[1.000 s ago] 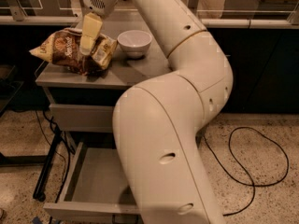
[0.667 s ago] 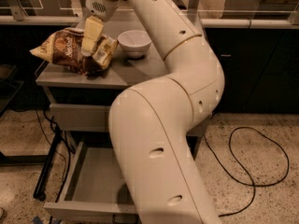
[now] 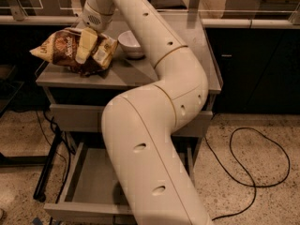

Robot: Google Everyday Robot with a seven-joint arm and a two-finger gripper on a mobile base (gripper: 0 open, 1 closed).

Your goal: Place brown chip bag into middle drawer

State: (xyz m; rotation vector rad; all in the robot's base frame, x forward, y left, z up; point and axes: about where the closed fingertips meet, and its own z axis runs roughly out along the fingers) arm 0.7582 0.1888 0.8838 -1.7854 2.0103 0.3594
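Note:
The brown chip bag [image 3: 63, 48] lies on the left part of the grey counter top [image 3: 126, 74], its cream-yellow end [image 3: 105, 53] turned toward the white bowl [image 3: 131, 43]. My gripper [image 3: 88, 45] reaches down from above onto the middle of the bag and is open. The bag's underside still rests on the counter. The middle drawer [image 3: 91, 182] is pulled open below, with its grey floor bare. My arm [image 3: 154, 139] hides the drawer's right part.
A closed upper drawer front [image 3: 77, 116] sits between the counter and the open drawer. A dark cabinet [image 3: 253, 69] stands to the right. A black cable [image 3: 255, 172] loops on the speckled floor. A black frame leg [image 3: 49, 165] stands left of the drawer.
My arm's elbow and upper links have swung leftward and nearer the camera. The gripper has moved lower, and the bag stays at the same spot on the counter.

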